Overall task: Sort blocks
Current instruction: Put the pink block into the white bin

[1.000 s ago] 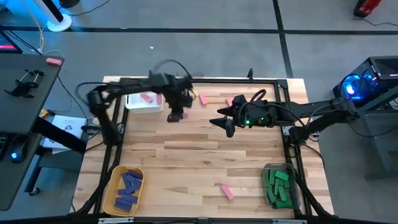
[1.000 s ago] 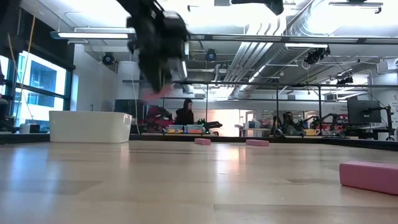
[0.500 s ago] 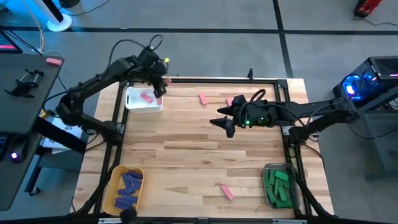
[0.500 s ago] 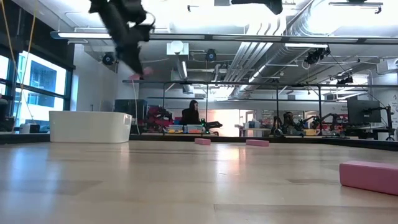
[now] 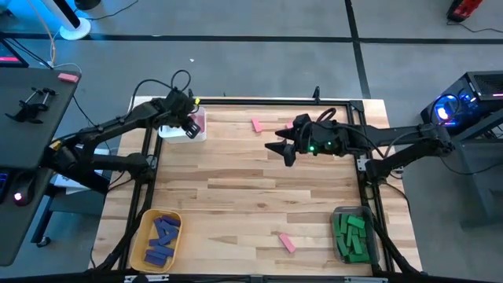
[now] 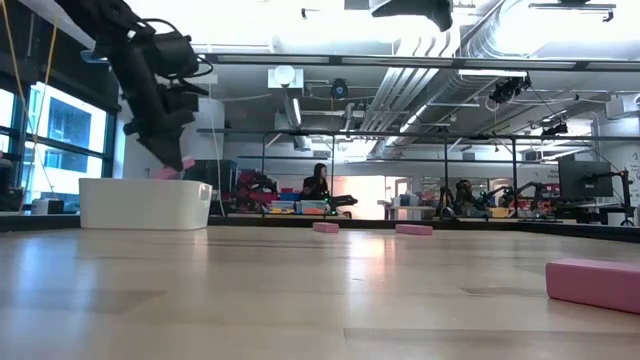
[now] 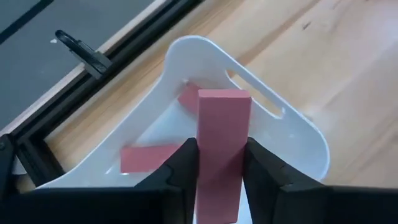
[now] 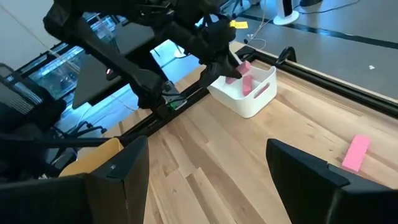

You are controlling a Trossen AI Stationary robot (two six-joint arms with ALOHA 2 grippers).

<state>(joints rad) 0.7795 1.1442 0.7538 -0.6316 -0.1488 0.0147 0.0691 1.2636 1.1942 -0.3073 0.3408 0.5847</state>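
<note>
My left gripper hangs over the white bin at the table's far left corner, shut on a pink block. The low view shows that block just above the bin's rim. Two more pink blocks lie flat on the bin's floor. My right gripper hovers open and holds nothing, high over the far middle of the table. Loose pink blocks lie flat on the wood at the far side and near the front. My left gripper pinches the pink block's two long sides between its two fingers. The block lies along the fingers and sticks out past their tips. The fingers slant down from the table's left. The block is lifted clear, over the inside of the white bin.
A yellow bin with blue blocks stands at the near left corner. A clear bin with green blocks stands at the near right. A black frame runs round the table. The right arm reaches in from the right.
My left gripper has carried the pink block from the far middle of the table toward the left edge. It has rolled about its own line and tipped nose-down until the block hangs just above the white bin.
</note>
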